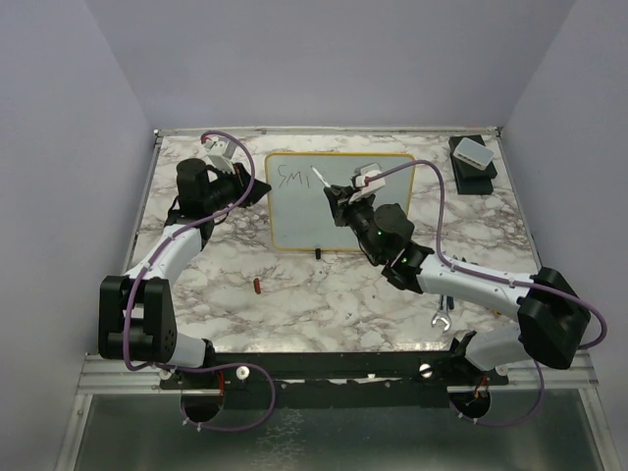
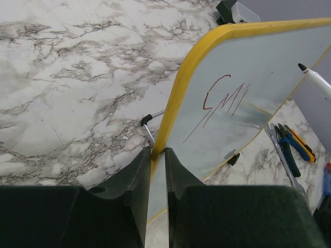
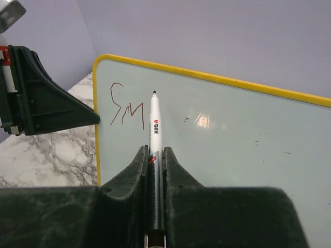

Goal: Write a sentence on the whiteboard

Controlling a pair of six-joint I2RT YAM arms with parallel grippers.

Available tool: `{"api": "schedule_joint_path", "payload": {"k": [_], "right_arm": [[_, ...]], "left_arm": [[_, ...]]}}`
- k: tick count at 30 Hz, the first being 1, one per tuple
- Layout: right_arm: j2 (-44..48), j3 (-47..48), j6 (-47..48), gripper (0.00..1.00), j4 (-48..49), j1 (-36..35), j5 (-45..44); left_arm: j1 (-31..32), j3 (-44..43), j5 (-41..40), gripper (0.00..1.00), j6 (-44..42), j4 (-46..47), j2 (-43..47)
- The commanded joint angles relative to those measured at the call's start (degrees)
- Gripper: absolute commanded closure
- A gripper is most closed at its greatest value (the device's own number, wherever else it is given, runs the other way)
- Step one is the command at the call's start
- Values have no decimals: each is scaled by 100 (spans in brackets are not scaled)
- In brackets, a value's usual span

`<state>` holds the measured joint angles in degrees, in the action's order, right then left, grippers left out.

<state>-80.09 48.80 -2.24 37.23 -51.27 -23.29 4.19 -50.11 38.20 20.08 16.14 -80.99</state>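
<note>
- Left gripper (image 2: 158, 153): fingers pinched on whiteboard (image 2: 269, 77) rim, its 9 o'clock edge.
- Sentence (image 3: 125, 107): first letters only, board's 10 o'clock corner.
- Right gripper (image 3: 155, 152): clamped on marker (image 3: 155, 121); tip at 3 o'clock of letters.
- Left wrist view alone shows pliers (image 2: 289, 147).

Glossy whiteboard (image 3: 232, 139), stone-look tabletop (image 1: 324, 304), matt plastic.
The whiteboard face is smooth and glossy, with a bright glare spot; its yellow rim (image 2: 191, 67) looks like smooth, satin plastic. The tabletop is marble-patterned and smooth with a faint sheen. The left fingers (image 2: 135, 175) and right fingers (image 3: 176, 170) are dark green plastic, matt and finely grainy. The marker (image 3: 154, 124) has a slick white plastic barrel. At 4 o'clock on the tabletop a wrench (image 1: 442, 319) shows bare shiny metal; at 6 o'clock runs a dull metal rail (image 1: 108, 378). The cable (image 1: 444, 211) has smooth purple sheathing.
</note>
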Motion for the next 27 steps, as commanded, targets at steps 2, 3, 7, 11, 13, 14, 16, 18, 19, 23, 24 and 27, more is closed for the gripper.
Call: {"api": "schedule_joint_path", "payload": {"k": [2,3,7,11,13,14,16,18,19,23,24,27], "right_arm": [[-128,139,340,99,74,44,-284],[-163,159,355,99,74,51,-298],[-276,232,368,99,72,96,-401],[-347,256,309,99,-71,151,-489],[-334,205,271,99,-120,152,-493],[-317,170,244,99,-142,152,-474],[-276,71,65,99,-190,152,-433],[-240,-37,-37,99,-259,152,-388],[-227,-86,-88,99,-277,152,-346],[-201,-261,-329,99,-417,152,-220],[-192,-311,-397,99,-444,148,-190],[-161,-440,-545,99,-512,143,-134]], "left_arm": [[-5,71,119,82,-56,-13,121],[-4,71,122,82,-56,-14,117],[-1,71,127,83,-62,-10,126],[0,62,129,83,-56,-13,128],[-1,62,135,83,-54,-12,136],[2,62,130,83,-56,-12,137],[2,62,130,83,-52,-13,136],[-2,62,131,83,-54,-14,136],[-1,62,135,83,-56,-12,136],[-5,62,136,83,-54,-10,141],[-5,62,136,83,-56,-13,139],[-4,62,135,83,-55,-10,145]]}}
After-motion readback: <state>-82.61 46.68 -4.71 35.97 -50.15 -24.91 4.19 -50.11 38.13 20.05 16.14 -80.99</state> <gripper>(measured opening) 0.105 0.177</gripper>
